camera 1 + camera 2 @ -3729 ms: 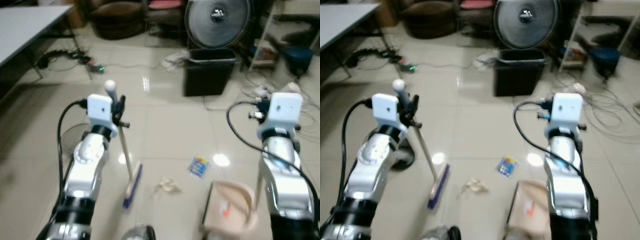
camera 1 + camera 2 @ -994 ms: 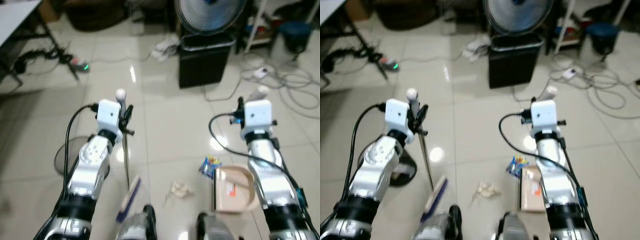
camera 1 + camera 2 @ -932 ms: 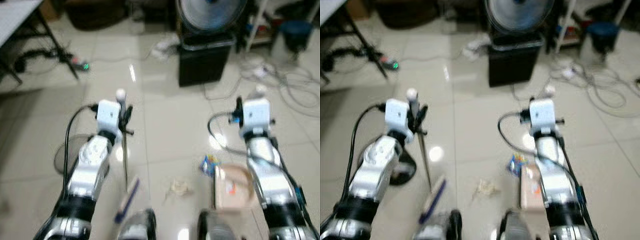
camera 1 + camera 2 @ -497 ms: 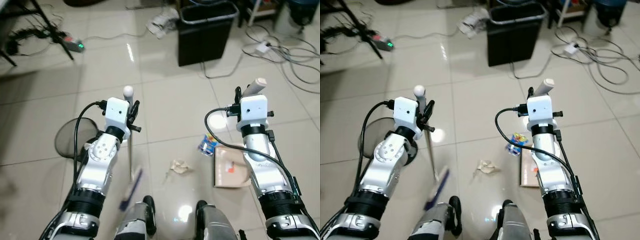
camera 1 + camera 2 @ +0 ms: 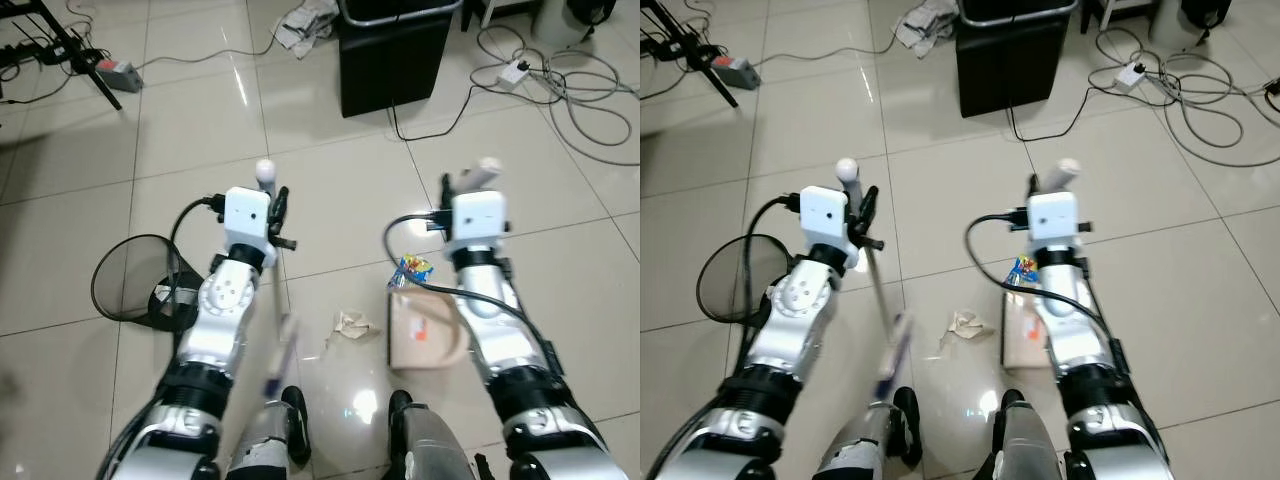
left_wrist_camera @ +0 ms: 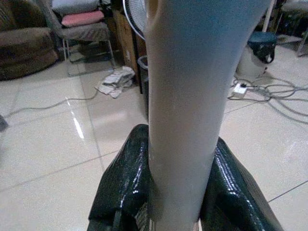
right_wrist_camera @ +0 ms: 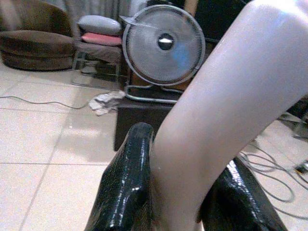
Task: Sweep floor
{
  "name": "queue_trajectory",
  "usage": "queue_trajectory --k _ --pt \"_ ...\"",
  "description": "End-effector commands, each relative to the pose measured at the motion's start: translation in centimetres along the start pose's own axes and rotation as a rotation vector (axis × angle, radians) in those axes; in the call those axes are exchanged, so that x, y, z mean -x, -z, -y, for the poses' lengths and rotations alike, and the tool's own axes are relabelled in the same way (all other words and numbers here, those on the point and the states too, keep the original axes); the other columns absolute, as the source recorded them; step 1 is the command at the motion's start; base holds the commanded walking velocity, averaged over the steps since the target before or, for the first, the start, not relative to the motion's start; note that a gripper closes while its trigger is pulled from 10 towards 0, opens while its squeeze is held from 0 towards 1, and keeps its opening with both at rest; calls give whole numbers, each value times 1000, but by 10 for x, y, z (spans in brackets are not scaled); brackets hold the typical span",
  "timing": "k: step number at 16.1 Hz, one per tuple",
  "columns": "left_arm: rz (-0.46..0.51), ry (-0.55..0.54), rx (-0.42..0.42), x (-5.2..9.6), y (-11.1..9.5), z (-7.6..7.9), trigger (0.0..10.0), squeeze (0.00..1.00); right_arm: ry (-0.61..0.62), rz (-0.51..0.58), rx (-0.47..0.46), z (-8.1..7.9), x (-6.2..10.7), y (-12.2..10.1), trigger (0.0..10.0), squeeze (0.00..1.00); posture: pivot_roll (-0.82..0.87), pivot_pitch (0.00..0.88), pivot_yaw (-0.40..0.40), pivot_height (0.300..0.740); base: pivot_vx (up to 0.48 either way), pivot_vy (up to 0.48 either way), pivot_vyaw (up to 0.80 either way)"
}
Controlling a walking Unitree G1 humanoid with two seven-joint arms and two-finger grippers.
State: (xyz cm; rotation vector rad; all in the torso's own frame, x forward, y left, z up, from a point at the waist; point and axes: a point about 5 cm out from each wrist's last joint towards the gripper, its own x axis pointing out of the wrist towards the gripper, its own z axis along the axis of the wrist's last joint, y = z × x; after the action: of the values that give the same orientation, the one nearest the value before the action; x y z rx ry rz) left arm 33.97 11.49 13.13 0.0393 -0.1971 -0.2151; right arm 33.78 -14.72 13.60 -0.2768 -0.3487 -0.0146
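Over tiled floor (image 5: 330,190), left gripper (image 5: 272,215) clamps broom (image 5: 270,330) (right gripper (image 5: 462,190): dustpan (image 5: 425,330))

You are looking down at a glossy beige tiled floor (image 5: 330,190) with thin dark grout lines and white glare spots. The slim broom (image 5: 272,330) has a pale silver-grey shaft, a white knob on top and a blue-purple bristle head. The flat plastic dustpan (image 5: 425,333) is pale peach-tan with an orange-red mark inside. The crumpled paper scrap (image 5: 350,324) is cream. The small snack wrapper (image 5: 413,268) is blue with yellow and red. The square waste bin (image 5: 392,50) is black.
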Motion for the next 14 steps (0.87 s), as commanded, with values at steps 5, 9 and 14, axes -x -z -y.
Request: queue_trajectory --k 5,9,14 --pt "15 -74 229 -7 7 27 10000 0 -114 9 -43 -38 9 3 10000 0 -76 303 96 740 0 0 0" --pt "102 2 337 -14 -8 39 10000 0 -138 22 -43 -42 15 5 10000 0 -89 276 89 740 0 0 0" --pt "234 196 133 -19 -33 21 10000 0 -70 25 -84 -25 22 9 10000 0 -81 228 94 740 0 0 0"
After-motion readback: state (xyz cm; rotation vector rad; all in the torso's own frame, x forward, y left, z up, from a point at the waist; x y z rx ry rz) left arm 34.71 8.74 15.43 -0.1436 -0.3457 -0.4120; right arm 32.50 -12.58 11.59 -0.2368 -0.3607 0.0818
